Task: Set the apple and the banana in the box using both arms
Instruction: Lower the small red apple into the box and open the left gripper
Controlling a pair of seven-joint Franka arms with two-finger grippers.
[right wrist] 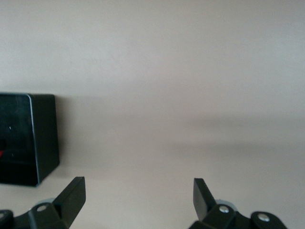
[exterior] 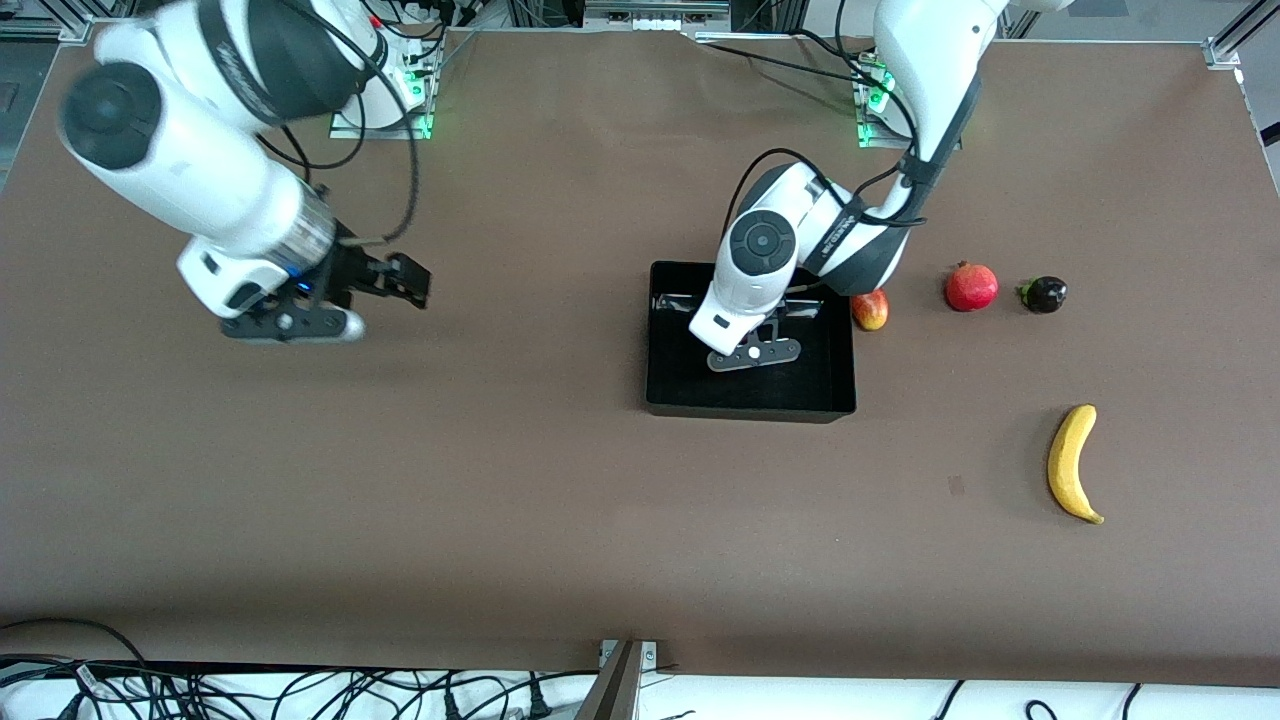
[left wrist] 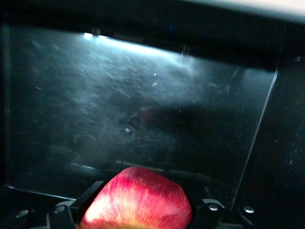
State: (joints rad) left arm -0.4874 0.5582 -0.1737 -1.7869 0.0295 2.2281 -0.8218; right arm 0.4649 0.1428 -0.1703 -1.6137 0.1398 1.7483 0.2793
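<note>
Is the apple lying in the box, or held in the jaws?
Held: the left gripper clamps the apple over the box floor; whether it touches, cannot tell. The right gripper moves open over the table.

On my feed the counter (exterior: pixel 520 480) is a flat matte brown all over. The box (exterior: pixel 750 402) is glossy black, its floor streaked with pale blue-white glare. The apple (left wrist: pixel 138 198) is deep red, fading to yellow streaks low on its skin. The banana (exterior: pixel 1073 463) is plain yellow with a dark tip. I see a red-and-yellow fruit (exterior: pixel 870 310), a solid red one (exterior: pixel 971 287), and a near-black purple one (exterior: pixel 1043 294) with a green cap. Both arms are white with black bands and grey-black joint caps. The left claw (exterior: pixel 755 352) and right claw (right wrist: pixel 138 195) are black.
</note>
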